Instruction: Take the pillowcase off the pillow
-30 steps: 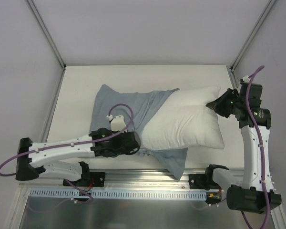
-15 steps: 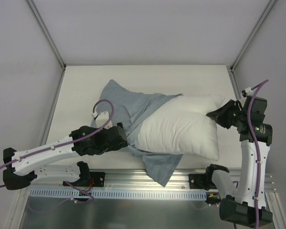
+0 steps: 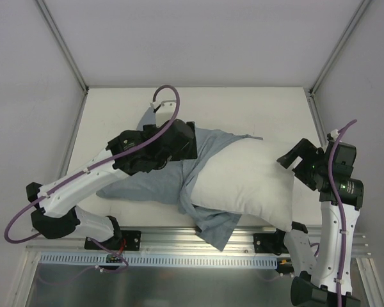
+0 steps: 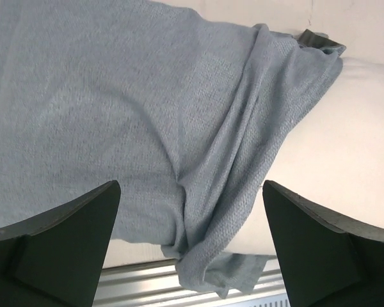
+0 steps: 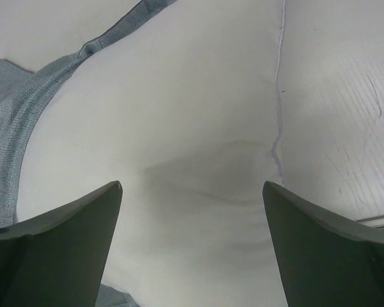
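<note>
The white pillow lies across the right half of the table, its near edge at the front rail. Its left end is still wrapped by the blue-grey pillowcase, which spreads limp to the left, with a flap poking out under the pillow at the front. My left gripper hovers open above the bunched folds of the pillowcase, holding nothing; the pillow shows at the right of that view. My right gripper stands open just off the pillow's right end, with the pillow below its jaws and the pillowcase far left.
The white table is bounded by frame posts at its back corners. An aluminium rail runs along the near edge; the pillowcase flap hangs onto the rail. Bare table lies right of the pillow.
Both grippers have opened and let go. The left arm has risen and swung back over the pillowcase. Pillow and pillowcase have slid toward the near edge.
</note>
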Robot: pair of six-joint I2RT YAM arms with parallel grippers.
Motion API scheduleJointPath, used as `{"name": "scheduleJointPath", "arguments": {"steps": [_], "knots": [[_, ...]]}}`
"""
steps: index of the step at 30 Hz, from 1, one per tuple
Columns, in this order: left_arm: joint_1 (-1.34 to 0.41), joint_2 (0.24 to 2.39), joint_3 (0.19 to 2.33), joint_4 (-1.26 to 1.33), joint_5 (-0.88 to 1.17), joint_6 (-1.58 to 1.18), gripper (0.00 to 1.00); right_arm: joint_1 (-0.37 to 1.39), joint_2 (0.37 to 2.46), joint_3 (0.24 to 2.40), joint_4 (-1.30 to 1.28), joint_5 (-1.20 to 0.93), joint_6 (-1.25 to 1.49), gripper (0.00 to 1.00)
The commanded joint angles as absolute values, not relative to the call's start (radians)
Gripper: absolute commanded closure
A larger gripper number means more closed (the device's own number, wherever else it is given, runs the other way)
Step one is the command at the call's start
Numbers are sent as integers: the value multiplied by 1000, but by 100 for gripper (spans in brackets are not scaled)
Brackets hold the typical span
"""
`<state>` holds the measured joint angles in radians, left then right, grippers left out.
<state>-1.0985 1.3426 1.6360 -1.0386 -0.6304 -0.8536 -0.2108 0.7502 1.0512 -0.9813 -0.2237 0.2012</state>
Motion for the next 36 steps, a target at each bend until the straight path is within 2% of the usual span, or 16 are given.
{"name": "scheduleJointPath", "arguments": {"steps": [1,2,4,9,12,18,20,21,22,24,25,28,36], "knots": [[-1045,1437,1780,-1011,-585,-681,5,-213,744,1112,-985,-173,207,4],[-1037,1465,1813,-1009,-534,-639,4,-207,755,1124,-988,-167,204,1],[-1025,1575,1932,-1012,-482,-568,3,-157,765,1162,-999,-123,192,4],[-1005,1851,2230,-1055,-321,-499,1,74,807,1216,-1028,41,204,4],[-977,1969,2334,-1071,-264,-483,1,184,850,1221,-1052,98,206,4],[-902,2144,2413,-1066,-117,-499,3,340,957,1209,-1088,156,225,4],[-891,2184,2402,-1068,-112,-500,11,373,968,1180,-1042,144,250,4],[-887,2190,2390,-1069,-110,-502,18,380,972,1148,-1026,135,261,4],[-871,2194,2373,-1068,-106,-512,36,390,974,1135,-1006,133,268,4],[-858,2183,2332,-1066,-89,-515,59,422,962,1106,-993,159,304,4],[-845,2168,2318,-1065,-71,-518,77,439,934,1094,-961,166,308,4],[-815,2116,2257,-1048,-61,-537,98,451,902,1080,-924,153,301,4],[-762,1982,2080,-965,-2,-569,100,551,985,1201,-1016,258,279,4]]}}
